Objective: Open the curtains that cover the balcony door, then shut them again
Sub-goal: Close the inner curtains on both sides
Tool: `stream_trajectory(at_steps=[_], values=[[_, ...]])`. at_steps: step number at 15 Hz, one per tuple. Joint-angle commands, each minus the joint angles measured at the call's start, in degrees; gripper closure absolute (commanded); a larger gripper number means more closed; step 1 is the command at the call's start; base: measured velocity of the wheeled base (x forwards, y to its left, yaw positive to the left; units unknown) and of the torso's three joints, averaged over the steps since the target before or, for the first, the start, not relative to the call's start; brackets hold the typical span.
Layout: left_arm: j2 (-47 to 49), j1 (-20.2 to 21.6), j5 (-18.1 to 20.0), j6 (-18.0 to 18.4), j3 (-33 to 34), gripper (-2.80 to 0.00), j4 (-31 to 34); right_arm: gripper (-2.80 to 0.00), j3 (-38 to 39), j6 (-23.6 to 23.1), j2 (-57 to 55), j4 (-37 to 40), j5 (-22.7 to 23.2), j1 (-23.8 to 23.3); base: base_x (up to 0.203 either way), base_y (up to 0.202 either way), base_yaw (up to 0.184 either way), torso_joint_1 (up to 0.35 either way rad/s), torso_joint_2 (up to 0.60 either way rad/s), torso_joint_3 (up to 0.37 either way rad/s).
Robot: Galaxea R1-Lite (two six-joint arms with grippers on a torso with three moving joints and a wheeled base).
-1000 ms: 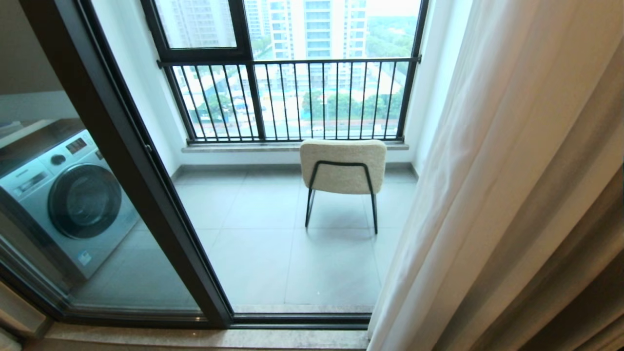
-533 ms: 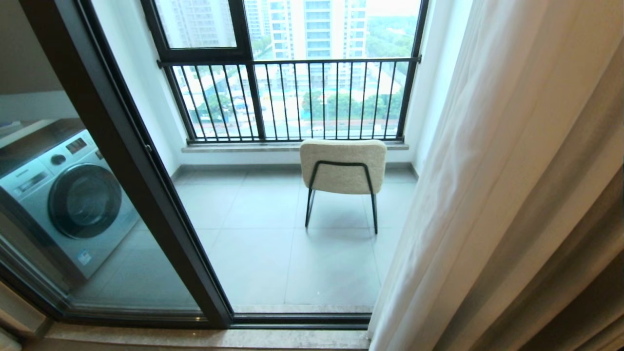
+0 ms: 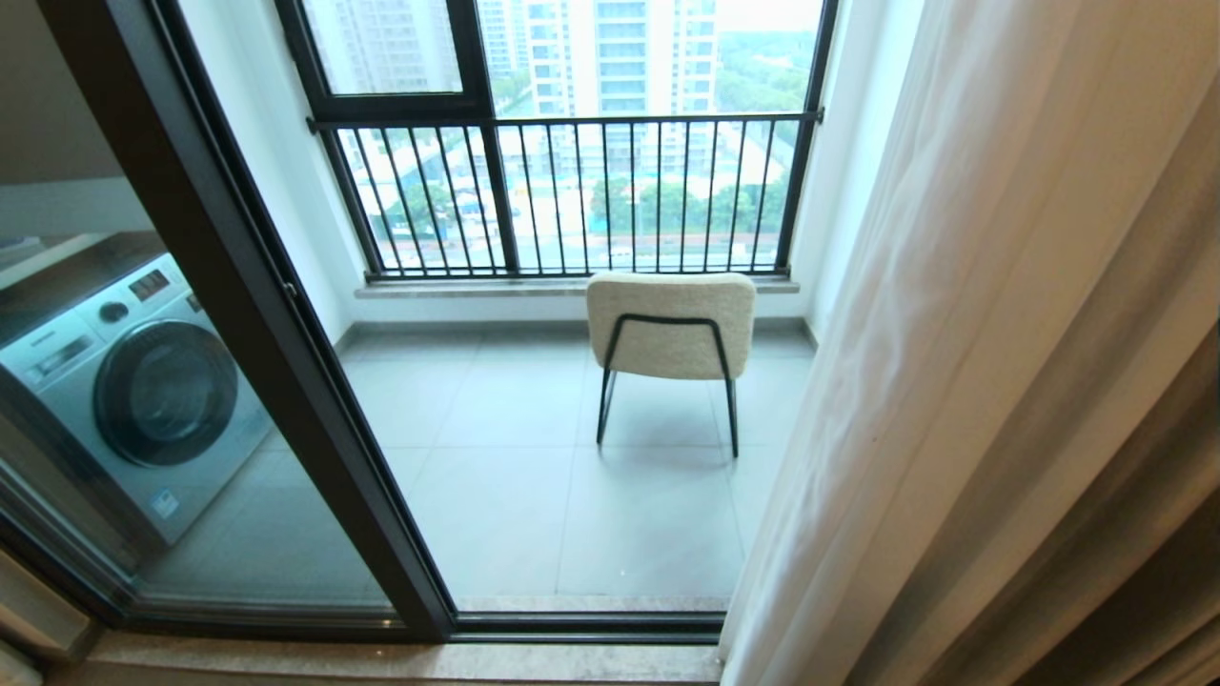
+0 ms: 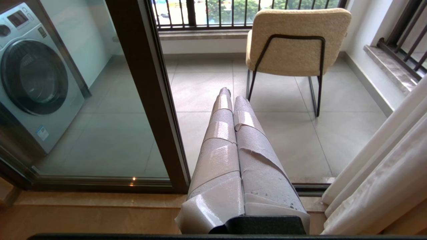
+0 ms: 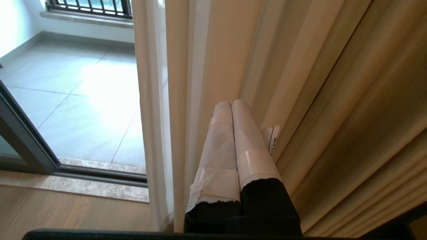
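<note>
The curtains [image 3: 953,400] hang gathered at the right of the opening, with the thicker drapes [image 3: 1144,534] further right, beside them. The balcony door [image 3: 238,314] stands at the left, its frame running down to the sill [image 3: 400,662] in front. Behind the door's glass, at the far left, sits a washing machine [image 3: 133,391]. On the balcony floor [image 3: 534,495], past the opening, a chair [image 3: 671,329] stands with its back to the room, just before the railed outer window [image 3: 572,191].

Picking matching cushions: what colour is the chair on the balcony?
The chair is cream-beige with a thin black metal frame; the left wrist view shows it best.
</note>
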State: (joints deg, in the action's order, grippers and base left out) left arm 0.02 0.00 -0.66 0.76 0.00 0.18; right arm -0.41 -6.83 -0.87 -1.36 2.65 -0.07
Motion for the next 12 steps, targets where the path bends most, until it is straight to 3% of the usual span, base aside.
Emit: stream_trajectory(at_steps=[1,9,12], values=[[-0.01,0.00,-0.04,0.03,0.00,0.00,-0.01,0.00,-0.59,-0.14,-2.75,-1.87,0.07,0.06,0.000,0.000,0.000,0.000,0.00,0.000],[-0.02,0.00,-0.04,0.03,0.00,0.00,-0.01,0.00,-7.86,-2.42,-21.08,-14.20,1.02,3.14,0.000,0.000,0.000,0.000,0.00,0.000],[-0.02,0.00,-0.04,0.03,0.00,0.00,-0.01,0.00,-11.61,-3.56,-25.39,-14.68,8.45,5.58,0.000,0.000,0.000,0.000,0.00,0.000]])
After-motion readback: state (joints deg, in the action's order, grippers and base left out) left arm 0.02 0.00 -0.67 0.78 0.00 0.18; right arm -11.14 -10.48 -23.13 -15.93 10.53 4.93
